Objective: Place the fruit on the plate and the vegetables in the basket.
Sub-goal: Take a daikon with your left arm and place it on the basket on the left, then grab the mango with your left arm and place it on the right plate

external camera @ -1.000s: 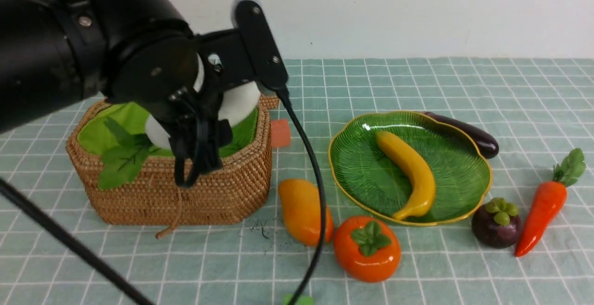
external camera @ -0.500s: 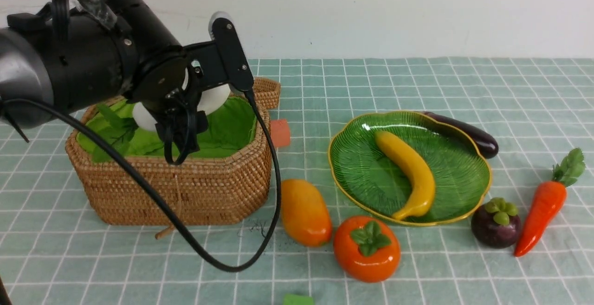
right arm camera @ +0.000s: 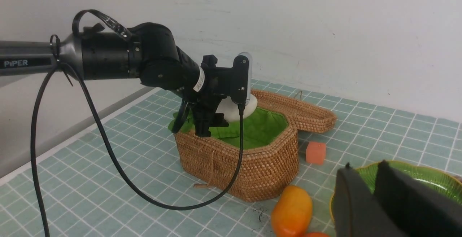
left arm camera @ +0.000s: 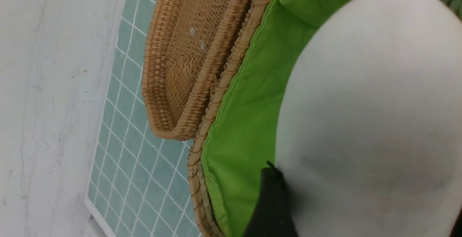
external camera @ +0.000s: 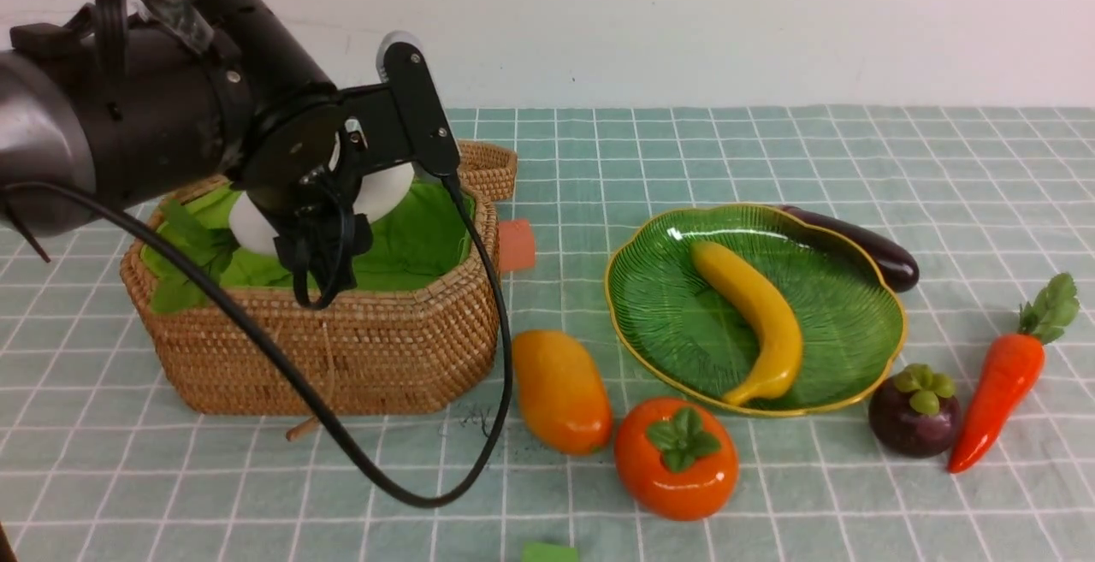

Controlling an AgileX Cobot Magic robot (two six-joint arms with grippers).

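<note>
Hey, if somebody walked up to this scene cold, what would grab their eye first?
The bulky black left arm dominates the near left, holding a white radish over the wicker basket. To the right, a yellow banana lies across the green plate, with a glossy orange persimmon on the checked cloth in front.

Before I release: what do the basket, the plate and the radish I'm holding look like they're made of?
The basket is woven wicker, matte tan, with its rows of weave showing and a green cloth lining. The plate looks like glass or glazed ceramic: glossy, ribbed, with bright highlights near the rim. The radish is smooth, matte white, probably plastic or foam; the look leaves that open.
</note>
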